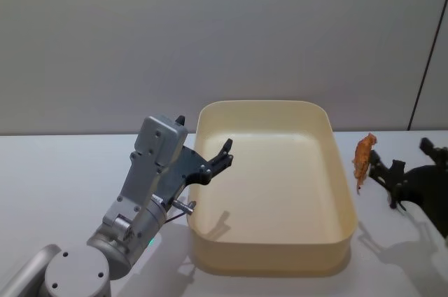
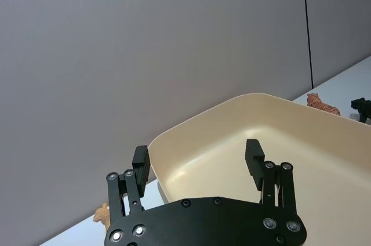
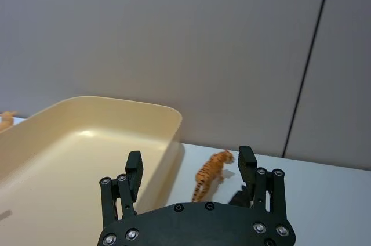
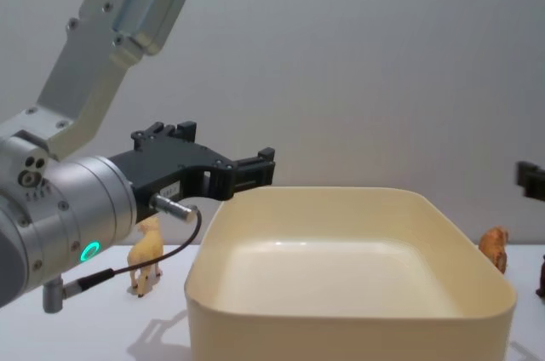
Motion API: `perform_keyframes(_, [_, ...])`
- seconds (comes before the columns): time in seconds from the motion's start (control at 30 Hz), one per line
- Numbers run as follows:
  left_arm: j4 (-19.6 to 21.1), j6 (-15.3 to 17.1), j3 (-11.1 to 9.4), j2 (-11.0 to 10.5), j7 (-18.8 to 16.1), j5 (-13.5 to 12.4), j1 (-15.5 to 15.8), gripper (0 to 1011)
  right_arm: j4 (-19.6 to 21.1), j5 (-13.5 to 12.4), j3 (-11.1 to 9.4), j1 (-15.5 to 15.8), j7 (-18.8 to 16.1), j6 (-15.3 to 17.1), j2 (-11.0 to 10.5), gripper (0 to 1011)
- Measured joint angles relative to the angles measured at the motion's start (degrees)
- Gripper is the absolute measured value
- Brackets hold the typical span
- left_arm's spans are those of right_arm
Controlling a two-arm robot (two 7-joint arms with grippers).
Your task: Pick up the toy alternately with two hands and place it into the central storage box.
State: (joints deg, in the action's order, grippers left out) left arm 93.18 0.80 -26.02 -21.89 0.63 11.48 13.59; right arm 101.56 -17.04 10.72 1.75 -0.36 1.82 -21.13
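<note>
Central storage box (image 1: 269, 258) is sitting empty mid-worktop (image 1: 56, 171). Left tool (image 1: 203, 139) is hovering wide open and empty over its left rim. Right tool (image 1: 400, 164) is gaping wide just right of the tiger toy (image 1: 363, 157), which is lying lengthwise along the box's right wall, second closest to the right arm.

The tub (image 1: 266, 251) is plain cream-yellow, with no pattern. At its 3 o'clock, the tiger toy (image 1: 363, 157) is orange with dark stripes. The left tool (image 2: 197, 154) and the right tool (image 3: 190, 162) are both matte black. The left arm (image 4: 68, 208) is silver-grey and carries a glowing green ring (image 4: 88, 251). Around the tub's 9 o'clock is a pale tan toy animal (image 4: 146, 252). The worktop (image 1: 56, 171) is white and the wall (image 1: 210, 31) plain grey.
</note>
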Motion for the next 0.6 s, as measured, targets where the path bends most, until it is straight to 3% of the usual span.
perform_keyframes(0.37, [0.0, 0.0, 0.0, 0.0, 0.0, 0.0, 0.0, 1001, 0.1, -1.6, -2.7, 1.7, 4.2, 2.9, -2.3, 1001])
perform_keyframes(0.6, [0.0, 0.0, 0.0, 0.0, 0.0, 0.0, 0.0, 1001, -1.8, -1.1, -2.7, 0.5, 4.5, 6.0, -1.8, 1001])
